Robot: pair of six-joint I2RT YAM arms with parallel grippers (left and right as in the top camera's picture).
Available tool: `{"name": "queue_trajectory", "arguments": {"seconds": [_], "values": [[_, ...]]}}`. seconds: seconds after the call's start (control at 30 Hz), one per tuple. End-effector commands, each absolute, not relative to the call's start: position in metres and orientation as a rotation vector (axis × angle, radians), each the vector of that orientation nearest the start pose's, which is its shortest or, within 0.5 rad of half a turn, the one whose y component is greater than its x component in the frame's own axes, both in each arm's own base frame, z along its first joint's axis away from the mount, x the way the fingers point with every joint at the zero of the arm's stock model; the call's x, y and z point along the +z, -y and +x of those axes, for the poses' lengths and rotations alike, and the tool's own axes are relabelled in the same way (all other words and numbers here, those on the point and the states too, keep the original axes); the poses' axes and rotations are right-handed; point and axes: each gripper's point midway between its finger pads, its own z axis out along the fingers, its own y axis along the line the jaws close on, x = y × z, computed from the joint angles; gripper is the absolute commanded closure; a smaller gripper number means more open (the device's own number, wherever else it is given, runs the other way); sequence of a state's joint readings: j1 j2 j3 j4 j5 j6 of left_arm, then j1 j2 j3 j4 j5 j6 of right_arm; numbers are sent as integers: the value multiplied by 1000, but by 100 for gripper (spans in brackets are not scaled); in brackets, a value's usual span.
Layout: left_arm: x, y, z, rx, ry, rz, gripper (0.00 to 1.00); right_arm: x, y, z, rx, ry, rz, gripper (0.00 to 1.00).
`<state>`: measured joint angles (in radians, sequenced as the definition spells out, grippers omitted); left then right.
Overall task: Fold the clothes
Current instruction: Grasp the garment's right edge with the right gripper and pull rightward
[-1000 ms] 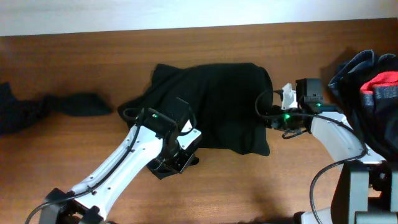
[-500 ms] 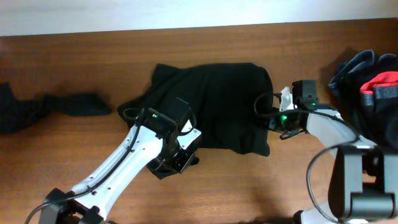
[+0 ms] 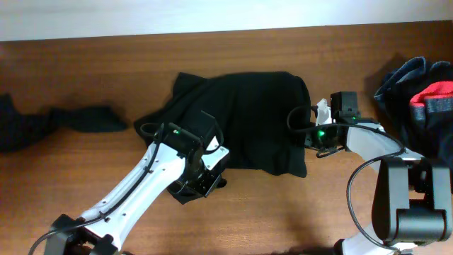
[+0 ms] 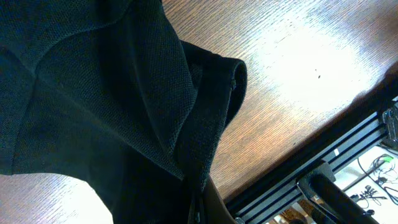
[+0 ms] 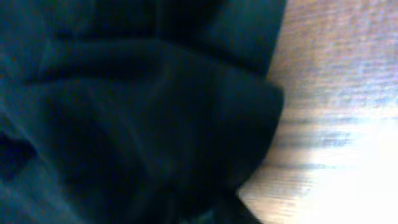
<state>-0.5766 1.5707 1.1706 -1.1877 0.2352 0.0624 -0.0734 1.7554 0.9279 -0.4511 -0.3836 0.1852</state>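
A large black top lies rumpled in the middle of the wooden table. My left gripper is at the top's lower left corner and shut on a fold of it. In the left wrist view the black top hangs in folds from my left gripper. My right gripper is pressed into the top's right edge. The right wrist view is blurred and filled by the black top. That gripper's fingers are hidden in the cloth.
A heap of dark, red and grey-blue clothes sits at the right edge. A dark garment and another lie at the left. The left wrist view shows the table's near edge and a black frame rail.
My right gripper has come down a little onto the top's right edge. The left arm and the top's lower corner have not moved.
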Motion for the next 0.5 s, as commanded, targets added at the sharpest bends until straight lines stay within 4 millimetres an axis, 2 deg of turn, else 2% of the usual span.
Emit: {"name": "queue_trajectory", "arguments": {"seconds": [0.0,0.03,0.2,0.33,0.47], "values": [[100,180,202,-365,-3019,993,100,5,-38,346,584,-2817,305,93],[100,180,202,-364,-3019,994,100,5,-38,346,584,-2817,305,96],[100,180,203,-358,-3017,993,100,14,-34,351,579,-2797,315,96],[99,176,207,-313,-3014,974,100,40,-22,361,565,-2759,345,96],[99,179,210,-318,-2998,972,100,79,4,365,525,-2724,422,96]]}}
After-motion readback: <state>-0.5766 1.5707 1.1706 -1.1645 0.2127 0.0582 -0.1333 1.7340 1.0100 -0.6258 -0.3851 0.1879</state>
